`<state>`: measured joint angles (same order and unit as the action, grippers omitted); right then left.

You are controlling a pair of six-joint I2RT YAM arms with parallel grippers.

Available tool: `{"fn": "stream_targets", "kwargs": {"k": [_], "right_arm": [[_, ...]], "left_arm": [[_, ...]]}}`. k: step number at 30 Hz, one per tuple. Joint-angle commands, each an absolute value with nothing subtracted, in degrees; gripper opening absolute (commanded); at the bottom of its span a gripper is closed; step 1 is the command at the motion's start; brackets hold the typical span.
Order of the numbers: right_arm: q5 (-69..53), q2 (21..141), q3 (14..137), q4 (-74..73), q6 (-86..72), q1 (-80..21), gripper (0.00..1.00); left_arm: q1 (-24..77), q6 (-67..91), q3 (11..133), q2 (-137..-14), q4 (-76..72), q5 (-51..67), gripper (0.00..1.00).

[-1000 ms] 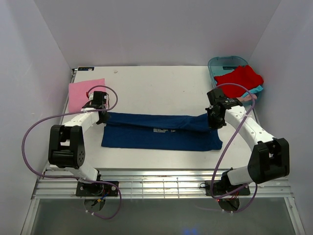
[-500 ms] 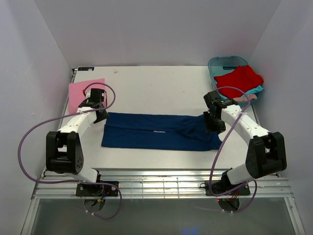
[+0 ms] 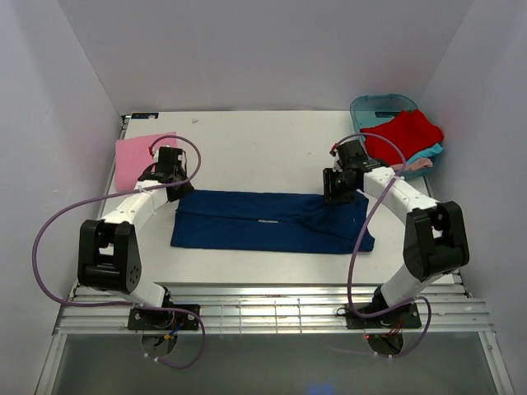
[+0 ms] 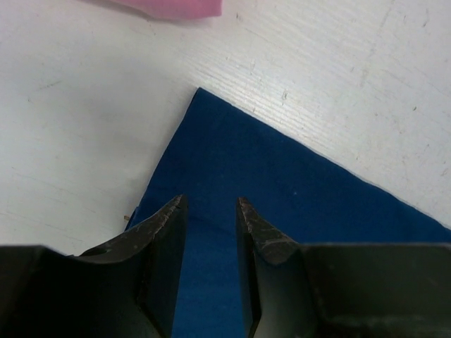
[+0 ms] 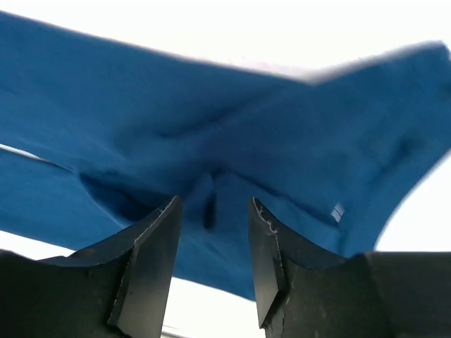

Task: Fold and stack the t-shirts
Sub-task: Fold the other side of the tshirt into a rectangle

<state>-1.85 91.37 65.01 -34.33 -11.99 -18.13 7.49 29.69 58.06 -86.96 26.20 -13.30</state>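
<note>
T-shirt point(image 3: 263, 229) — left pincer point(image 4: 210, 204), right pincer point(image 5: 213, 204) ajar.

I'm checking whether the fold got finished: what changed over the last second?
The left gripper and right gripper laid the held edge of the navy shirt flat and let go. Both sets of fingers are now open above it. The right gripper moved toward the far side and inward, and the left gripper shifted slightly. The pink shirt, tub and red shirt stayed put.

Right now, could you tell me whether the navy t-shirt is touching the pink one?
Apart: the left wrist view shows bare table between the navy t-shirt and the pink t-shirt.
</note>
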Motion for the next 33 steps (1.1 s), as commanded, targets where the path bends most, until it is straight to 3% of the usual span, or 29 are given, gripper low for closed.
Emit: {"fn": "stream_targets", "kwargs": {"k": [1, 9, 13, 33], "right_arm": [[-8.87, 93.25, 66.44, -27.52, -13.62, -18.37, 0.49], [-9.41, 95.28, 65.92, -29.09, -13.8, -18.46, 0.44], [-7.82, 93.96, 64.78, -31.81, -13.45, -18.72, 0.08], [-7.38, 85.34, 57.57, -37.98, -14.06, -22.76, 0.08]], "left_arm": [[7.65, 30.5, 56.87, -86.31, 24.35, -12.3, 0.44], [7.65, 29.44, 56.34, -85.34, 24.17, -13.8, 0.44], [7.56, 29.53, 57.13, -85.6, 24.26, -13.97, 0.44], [7.65, 29.53, 57.48, -86.66, 24.52, -15.12, 0.42]]}}
